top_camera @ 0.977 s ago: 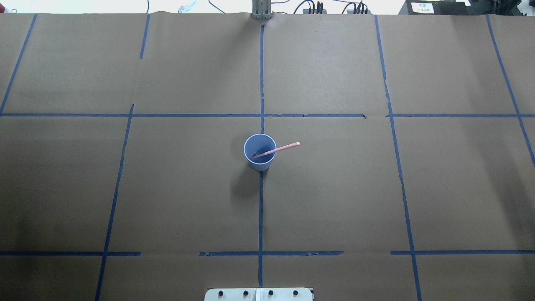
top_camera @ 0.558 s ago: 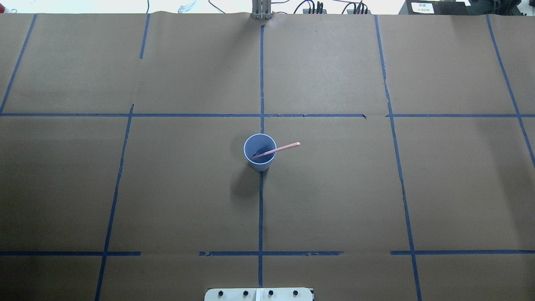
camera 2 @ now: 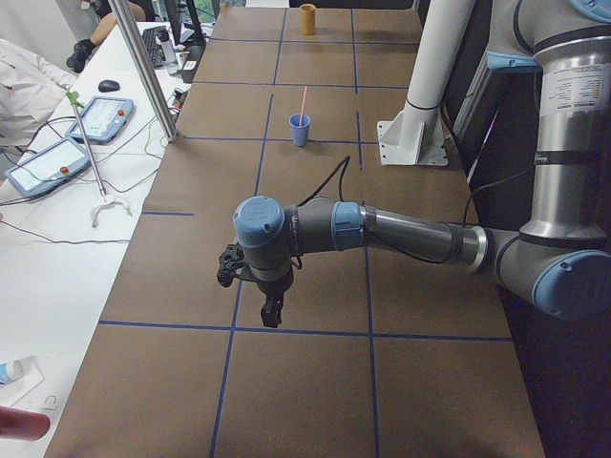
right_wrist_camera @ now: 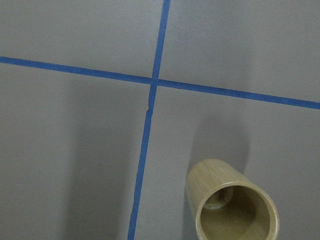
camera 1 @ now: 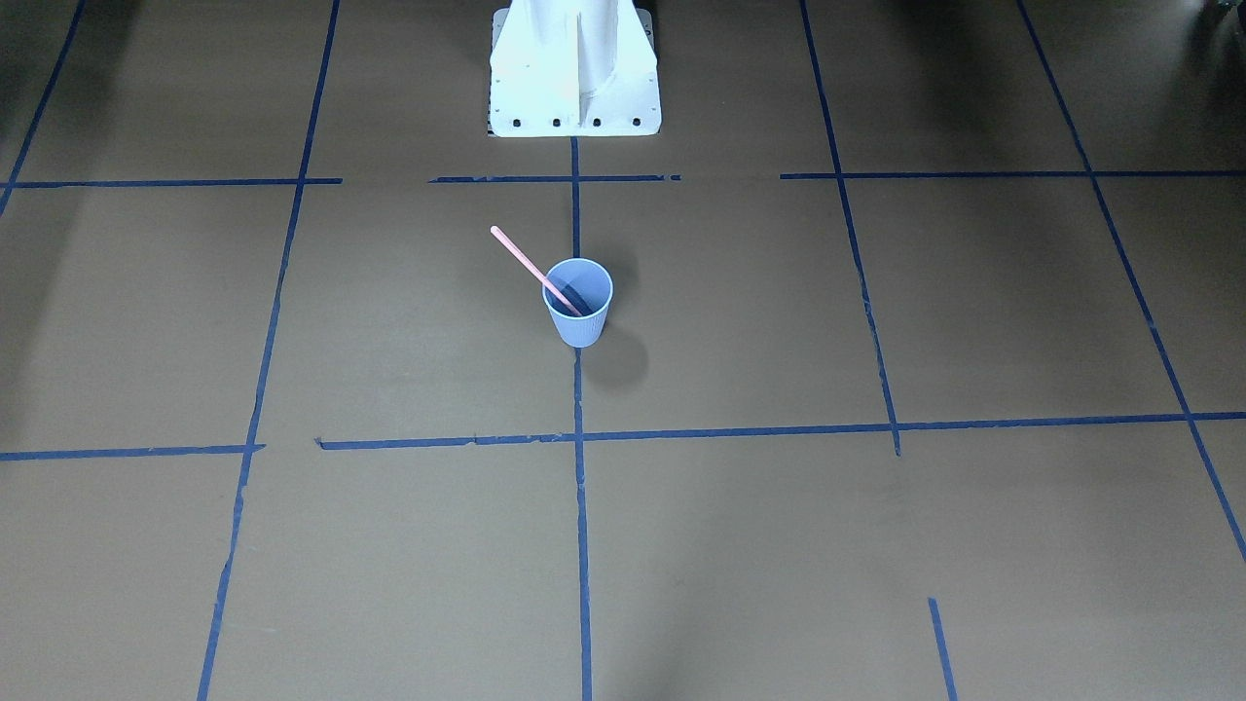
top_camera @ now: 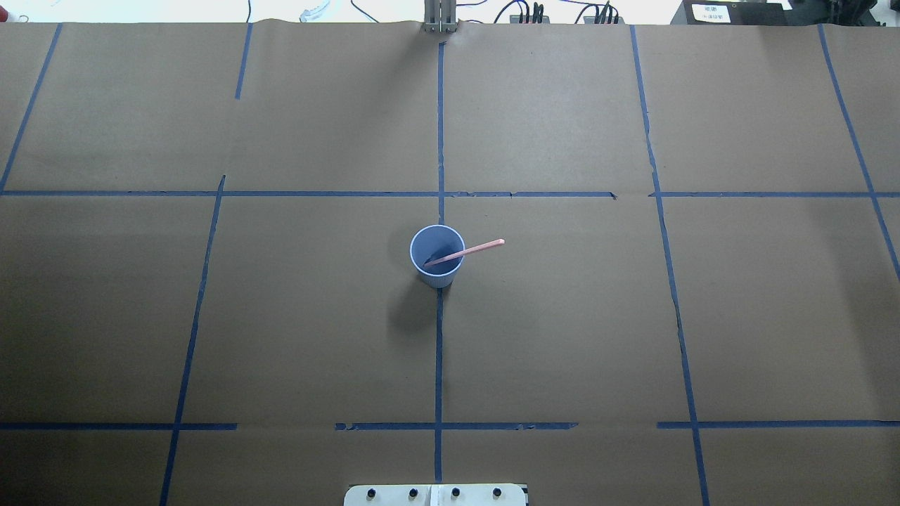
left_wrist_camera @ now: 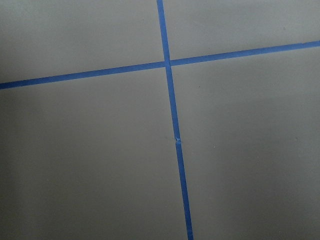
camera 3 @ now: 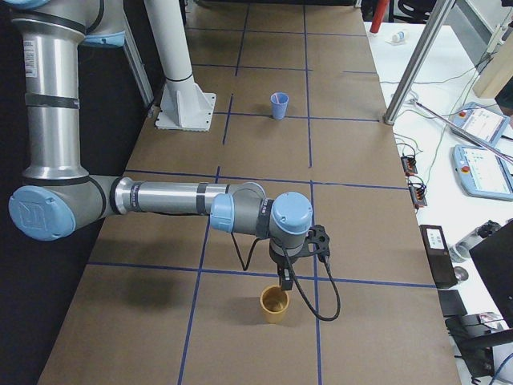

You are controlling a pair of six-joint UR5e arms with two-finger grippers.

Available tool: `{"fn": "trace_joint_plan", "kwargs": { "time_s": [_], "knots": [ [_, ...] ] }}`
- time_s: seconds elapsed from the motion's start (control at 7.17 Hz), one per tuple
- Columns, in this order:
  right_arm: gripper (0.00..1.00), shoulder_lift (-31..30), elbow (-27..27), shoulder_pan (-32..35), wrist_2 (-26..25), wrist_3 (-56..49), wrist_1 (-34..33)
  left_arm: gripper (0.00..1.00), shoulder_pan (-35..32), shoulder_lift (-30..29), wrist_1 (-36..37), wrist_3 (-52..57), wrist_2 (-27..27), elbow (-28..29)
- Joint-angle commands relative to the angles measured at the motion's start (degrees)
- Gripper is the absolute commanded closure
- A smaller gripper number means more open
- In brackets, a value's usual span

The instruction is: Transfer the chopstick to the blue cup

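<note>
The blue cup (top_camera: 437,256) stands upright on the table's centre tape line, and also shows in the front view (camera 1: 578,304). The pale pink chopstick (top_camera: 467,250) stands in the cup. It leans on the rim and sticks out toward the robot's right, as the front view (camera 1: 521,255) also shows. My left gripper (camera 2: 272,310) shows only in the exterior left view, far from the cup above bare paper; I cannot tell whether it is open or shut. My right gripper (camera 3: 284,277) shows only in the exterior right view, just above a bamboo cup; I cannot tell its state either.
An empty bamboo cup (camera 3: 274,305) stands at the robot's right end of the table and shows in the right wrist view (right_wrist_camera: 232,207). The white robot base (camera 1: 574,78) stands behind the blue cup. Blue tape lines (top_camera: 439,351) cross the brown paper.
</note>
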Motion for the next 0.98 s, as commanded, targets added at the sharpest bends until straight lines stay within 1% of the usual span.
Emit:
{"fn": "trace_joint_plan", "kwargs": {
  "time_s": [0.0,0.14,0.28,0.56,0.84],
  "knots": [
    [0.00,-0.14,0.08,0.00,1.01,-0.54,-0.06,0.00,0.03,0.87,-0.64,0.25,3.43,-1.84],
    [0.00,-0.75,0.08,0.00,0.84,-0.72,0.12,0.00,0.03,2.70,-3.51,-0.19,2.15,-2.72],
    [0.00,-0.76,0.16,0.00,0.92,-0.64,0.99,0.00,0.03,3.07,-5.20,-0.10,1.62,-1.60],
    [0.00,-1.37,-0.19,0.00,1.01,-0.37,0.91,0.00,0.03,3.07,-4.69,-0.02,2.05,-1.68],
    [0.00,-1.28,-0.10,0.00,2.15,-0.29,0.91,0.00,0.03,3.07,-4.69,0.07,2.31,-0.81]
  ]
}}
